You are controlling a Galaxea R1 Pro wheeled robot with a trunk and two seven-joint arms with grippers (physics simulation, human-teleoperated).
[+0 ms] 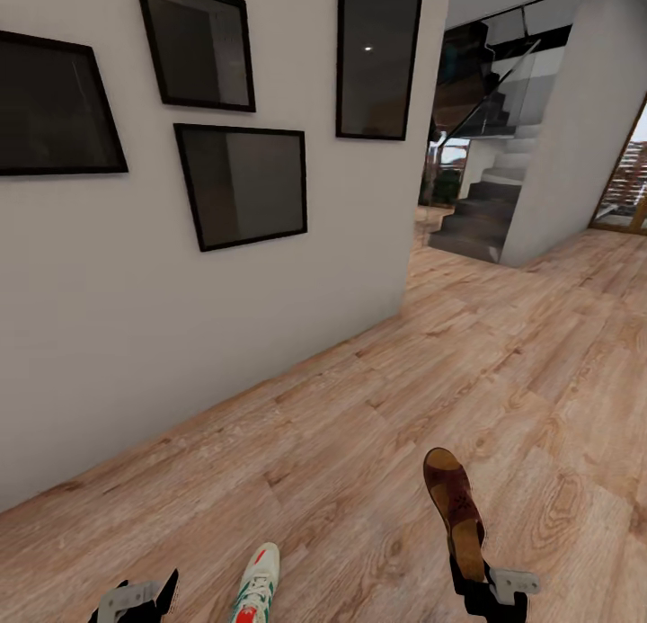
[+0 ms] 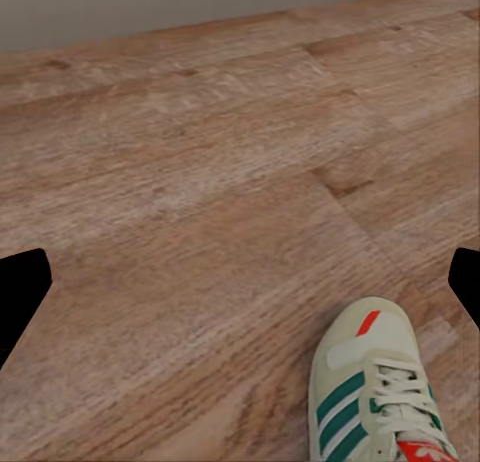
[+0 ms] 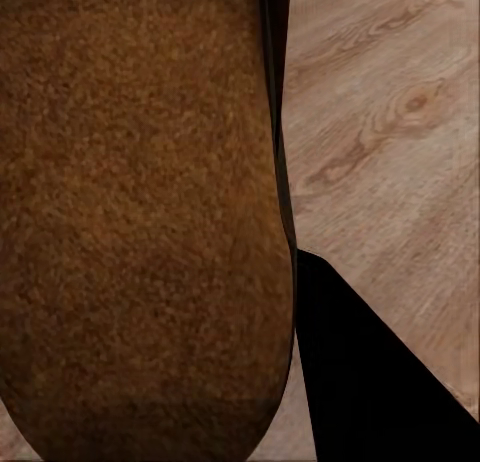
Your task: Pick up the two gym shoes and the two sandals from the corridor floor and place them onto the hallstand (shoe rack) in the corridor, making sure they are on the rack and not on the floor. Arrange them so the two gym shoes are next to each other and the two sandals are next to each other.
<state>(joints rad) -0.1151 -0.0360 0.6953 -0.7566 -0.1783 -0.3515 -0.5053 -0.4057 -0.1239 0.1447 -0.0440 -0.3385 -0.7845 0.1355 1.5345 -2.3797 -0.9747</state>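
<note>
The right gripper (image 1: 476,576) was clamped on the heel end of 1 dark brown leather sandal with a tan wedge sole (image 1: 454,506), held clear of the light brown wood-plank corridor floor (image 1: 359,443) with its toe pointing away. At the near left, the left gripper (image 1: 135,596) hung above the floor, its black fingers (image 2: 22,297) spread wide with nothing between them. Just right of it, 1 white gym shoe with green stripes (image 1: 256,587) lay on the planks. 4 black-framed pictures (image 1: 241,184) hung on the white wall (image 1: 135,335) at left; a dark staircase (image 1: 490,205) stood far off.
</note>
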